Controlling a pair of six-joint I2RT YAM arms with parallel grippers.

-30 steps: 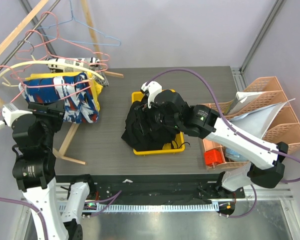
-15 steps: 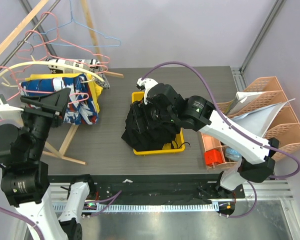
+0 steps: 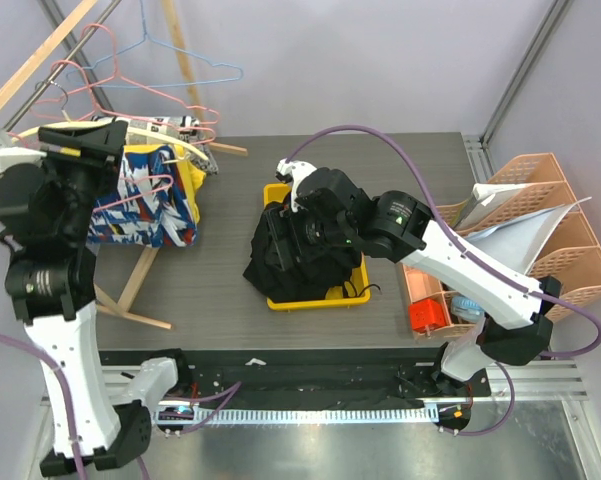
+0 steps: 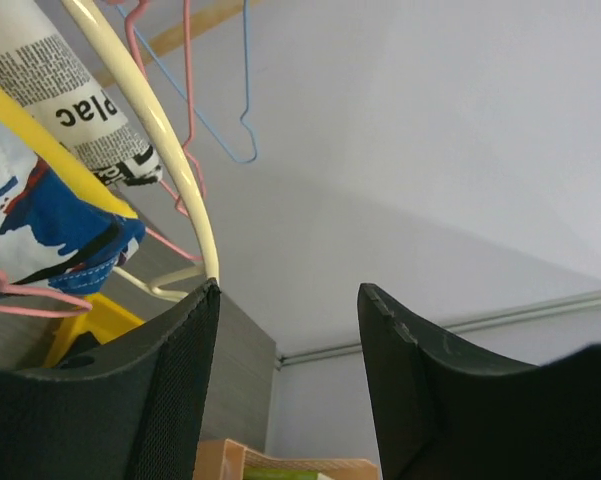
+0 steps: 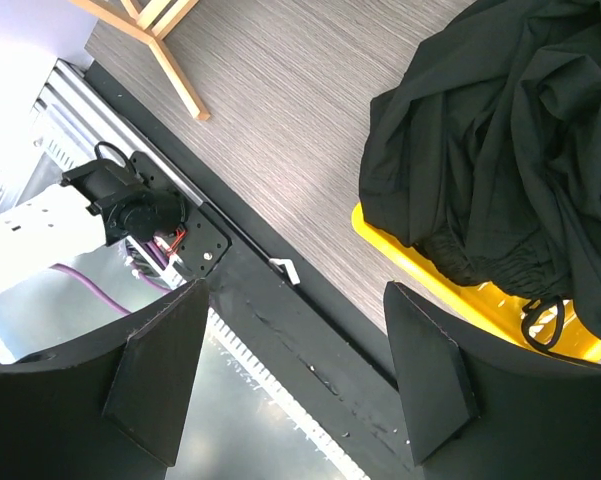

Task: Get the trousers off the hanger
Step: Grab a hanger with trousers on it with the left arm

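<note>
Trousers (image 3: pixel 300 250): plain black, no pattern. Bin (image 3: pixel 310 303) beneath them: solid yellow. Table (image 3: pixel 210 260): dark grey with a fine wood-grain streak. Printed garment (image 3: pixel 145 205): irregular blue, white and red splashes, lying on a yellow cloth. Wire hangers: several pink (image 4: pixel 188 90), one light blue (image 4: pixel 246 70). The thicker hanger (image 4: pixel 152 110) is cream. Roll (image 4: pixel 70 90): white with black lettering. Racks (image 3: pixel 540 175): pale orange.
</note>
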